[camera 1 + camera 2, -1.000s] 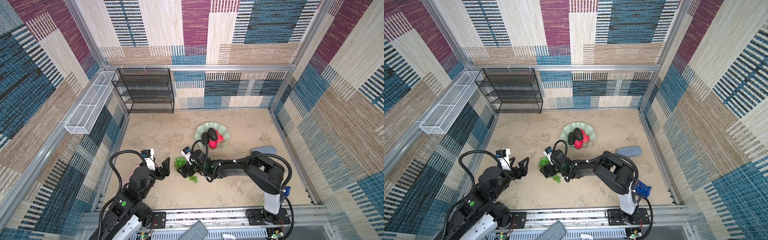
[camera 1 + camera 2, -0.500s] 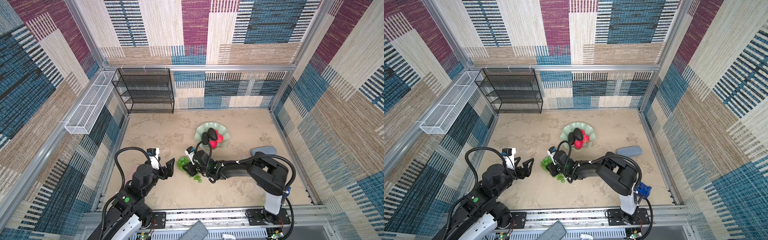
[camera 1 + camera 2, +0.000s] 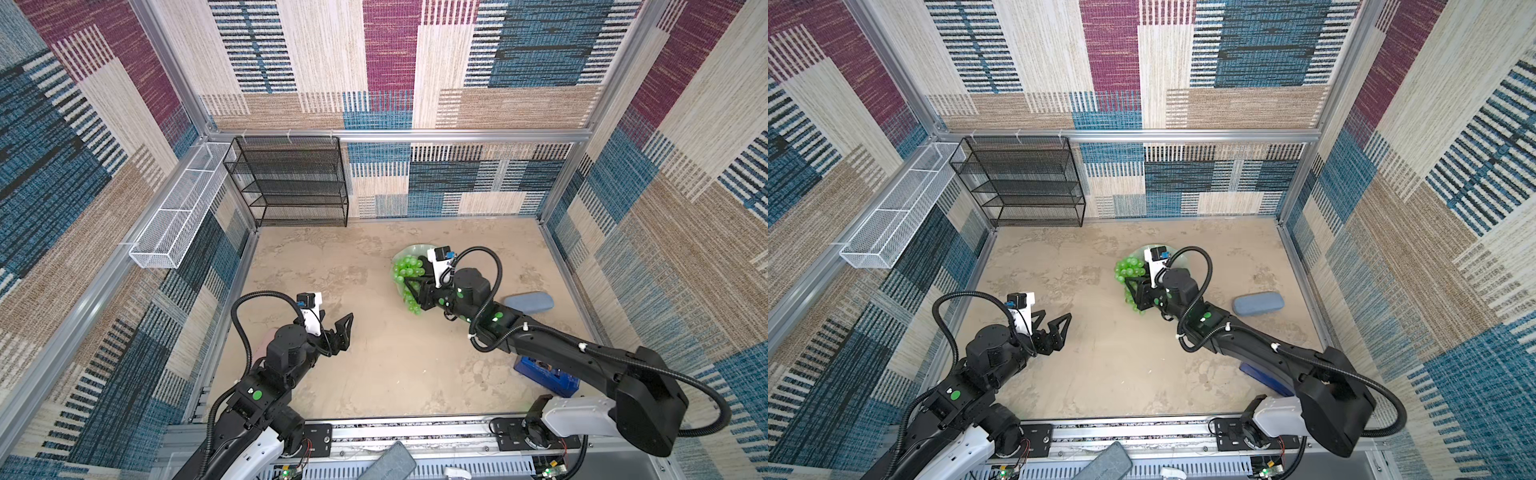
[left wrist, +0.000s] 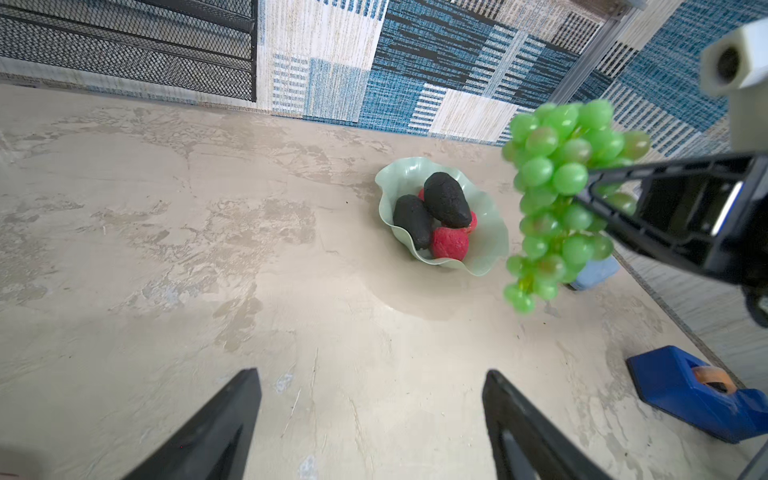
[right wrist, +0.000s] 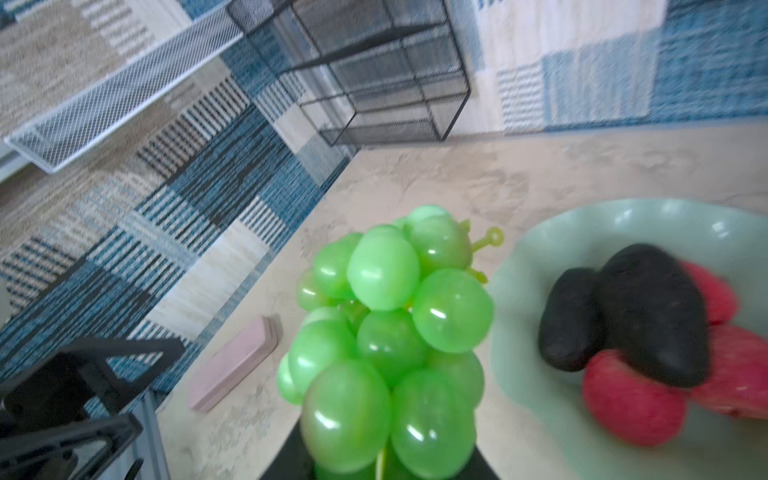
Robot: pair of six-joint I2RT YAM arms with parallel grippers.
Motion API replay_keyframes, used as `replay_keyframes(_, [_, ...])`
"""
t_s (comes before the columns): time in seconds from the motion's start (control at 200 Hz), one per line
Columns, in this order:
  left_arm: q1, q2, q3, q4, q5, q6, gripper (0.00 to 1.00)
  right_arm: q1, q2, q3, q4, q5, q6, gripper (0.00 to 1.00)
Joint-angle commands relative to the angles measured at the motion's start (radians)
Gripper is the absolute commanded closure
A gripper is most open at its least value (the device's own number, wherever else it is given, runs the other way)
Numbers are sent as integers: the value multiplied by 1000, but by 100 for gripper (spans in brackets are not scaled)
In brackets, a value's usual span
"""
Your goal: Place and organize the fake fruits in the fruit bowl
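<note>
The grapes (image 5: 386, 332) are the last of the fake fruits not yet in the fruit bowl (image 4: 494, 249). Closest to the robot's base, the left gripper (image 3: 1054, 322) is held high over the bare table (image 3: 374, 374). Its jaws are wide apart and there is nothing in them. A bit farther out, the right gripper (image 3: 409, 286) is squeezed tight on the grapes and holds them up in the air. The bunch dangles down from the jaws. It looks to be right by the bowl's wavy rim, on the side nearer the left arm, and not over the middle yet. Just past it, the bowl sits on the table with two black avocados (image 4: 446, 199) lying on the red fruits (image 4: 451, 245). Far at the back stands the black rack (image 3: 291, 178).

So the step now is carrying the grapes to the bowl. Next, I think the arm must go a little farther, over the open part of the bowl. Then it must come down and let go softly. The bowl is shallow and quite full, so the bunch could roll out.

A second ago the grapes lay on the table near the middle, with the right gripper down over them. Now they are up and close to the bowl. The left gripper has hardly moved.
</note>
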Motion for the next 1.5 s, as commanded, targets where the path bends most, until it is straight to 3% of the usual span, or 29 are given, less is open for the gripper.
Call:
replay_keyframes(0.0, [1,3,6,51,9,17,13,-55,-47,28,-73,51,-61,65])
replay_keyframes(0.381, [1,8,12,43,7,16,13,-274,32,95,-63,32,-102,64])
replay_keyframes(0.706, [0,20,13,40,-1,11,13,-383,266,119,22,-105,-42,63])
replay_keyframes(0.947, [1,26,11,39,-14,16,13,-430,461,222,12,-198,-43,60])
replay_keyframes(1.087, [1,29,6,46,-22,15,13,-431,530,290,-15,-181,-80,48])
replay_keyframes(1.323, [1,39,2,64,-33,21,13,-433,531,349,-54,-162,-96,1])
replay_keyframes(1.493, [1,61,-13,112,-39,32,12,-433,290,168,84,-140,-140,0])
